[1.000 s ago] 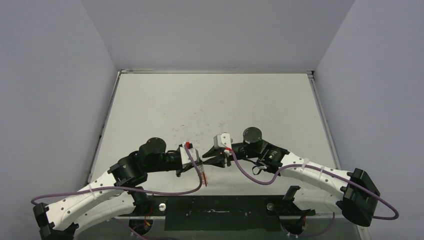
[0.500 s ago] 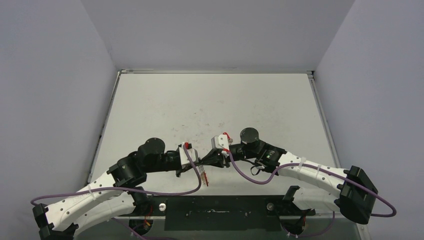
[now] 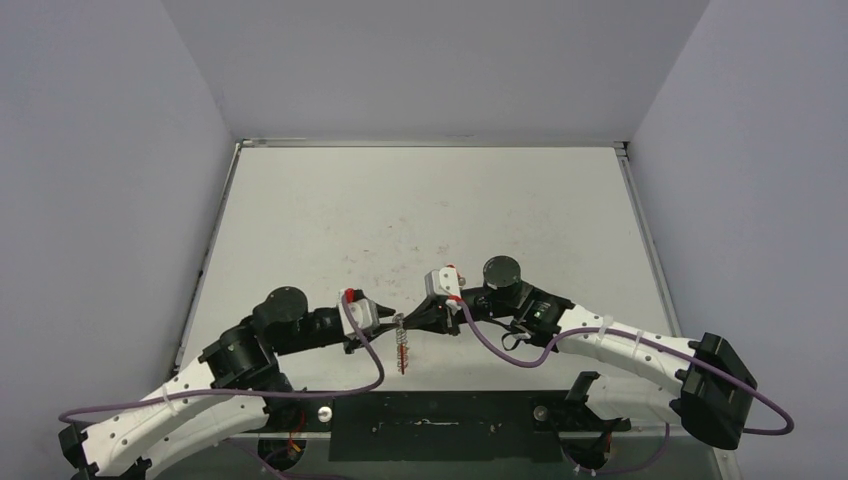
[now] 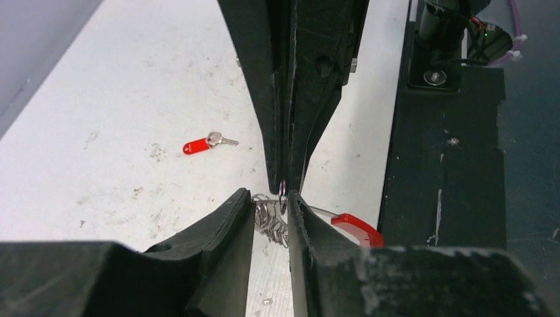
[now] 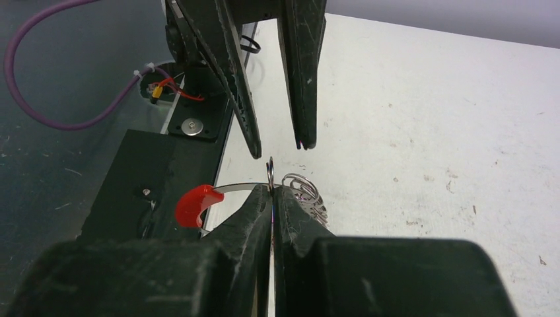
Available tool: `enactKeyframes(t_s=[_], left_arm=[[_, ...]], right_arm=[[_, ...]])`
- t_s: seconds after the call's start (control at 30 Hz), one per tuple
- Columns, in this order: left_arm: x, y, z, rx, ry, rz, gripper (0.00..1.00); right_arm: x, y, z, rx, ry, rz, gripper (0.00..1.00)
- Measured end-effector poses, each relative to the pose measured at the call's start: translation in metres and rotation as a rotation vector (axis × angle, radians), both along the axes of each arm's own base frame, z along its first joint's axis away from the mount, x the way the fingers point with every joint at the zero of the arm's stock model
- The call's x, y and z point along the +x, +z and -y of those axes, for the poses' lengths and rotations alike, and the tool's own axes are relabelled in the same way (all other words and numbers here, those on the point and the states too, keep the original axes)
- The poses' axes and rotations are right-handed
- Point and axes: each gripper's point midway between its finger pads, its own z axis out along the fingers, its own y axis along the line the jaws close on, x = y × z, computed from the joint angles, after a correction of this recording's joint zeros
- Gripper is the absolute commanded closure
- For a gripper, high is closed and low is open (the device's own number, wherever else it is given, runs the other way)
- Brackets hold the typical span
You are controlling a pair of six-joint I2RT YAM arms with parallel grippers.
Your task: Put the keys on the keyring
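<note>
Left tool [image 4: 271, 198] backed off, jaws parted; right tool [image 5: 272, 191] pinched keyring [image 5: 304, 188]. Likely light, springy, slippery; grip red sleeve [image 5: 195, 203].

Right wrist: the keyring [image 5: 304, 191] passes behind the right gripper [image 5: 272, 190]. The stretch below the fingertips is hidden, so how much is pinched cannot be told. The end of the red sleeve [image 5: 195, 203] nearest the fingers is in plain view.
Left wrist: the ring's lower arc is hidden behind the left gripper [image 4: 269, 193]. Ahead of those tips, the red key [image 4: 210, 142] has teeth too small to read.
Top: ring too small to resolve.
</note>
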Motion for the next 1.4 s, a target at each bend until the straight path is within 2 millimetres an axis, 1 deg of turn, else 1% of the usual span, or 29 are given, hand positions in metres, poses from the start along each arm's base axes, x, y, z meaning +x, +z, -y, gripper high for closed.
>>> enactKeyframes(t_s=[0.1, 0.23, 0.33, 0.47, 0.53, 0.7, 0.8, 0.9, 1.0, 1.17, 1.4], left_arm=[[0.0, 0.001, -0.009, -0.056, 0.031, 0.034, 0.75], [-0.001, -0.007, -0.016, -0.132, 0.063, 0.065, 0.75], [-0.001, -0.019, -0.016, -0.178, 0.069, 0.067, 0.75], [-0.001, -0.028, -0.01, -0.239, 0.063, 0.062, 0.76], [-0.001, -0.026, -0.008, -0.263, 0.059, 0.062, 0.76], [-0.001, -0.012, -0.002, -0.323, 0.044, 0.079, 0.76], [0.0, -0.009, -0.001, -0.331, 0.043, 0.082, 0.8], [0.0, -0.009, 0.001, -0.333, 0.04, 0.078, 0.87], [0.0, -0.01, 0.002, -0.33, 0.037, 0.073, 0.88], [0.001, -0.012, 0.002, -0.325, 0.039, 0.069, 0.8], [0.001, -0.012, 0.002, -0.326, 0.04, 0.064, 0.77]], right_arm=[[-0.002, 0.004, 0.001, 0.019, -0.004, -0.006, 1.0], [-0.003, 0.011, 0.001, 0.045, -0.007, -0.01, 1.0], [-0.003, 0.014, 0.001, 0.055, -0.008, -0.011, 1.0], [-0.003, 0.017, 0.0, 0.067, -0.009, -0.015, 1.0], [-0.003, 0.017, 0.0, 0.069, -0.01, -0.015, 1.0], [-0.003, 0.018, 0.0, 0.071, -0.01, -0.014, 1.0], [-0.002, 0.018, 0.0, 0.072, -0.013, -0.013, 1.0], [-0.001, 0.018, 0.0, 0.073, -0.019, -0.011, 1.0], [0.0, 0.018, 0.0, 0.072, -0.025, -0.011, 1.0], [0.001, 0.017, 0.001, 0.066, -0.029, -0.014, 1.0], [0.001, 0.016, 0.001, 0.065, -0.03, -0.012, 1.0]])
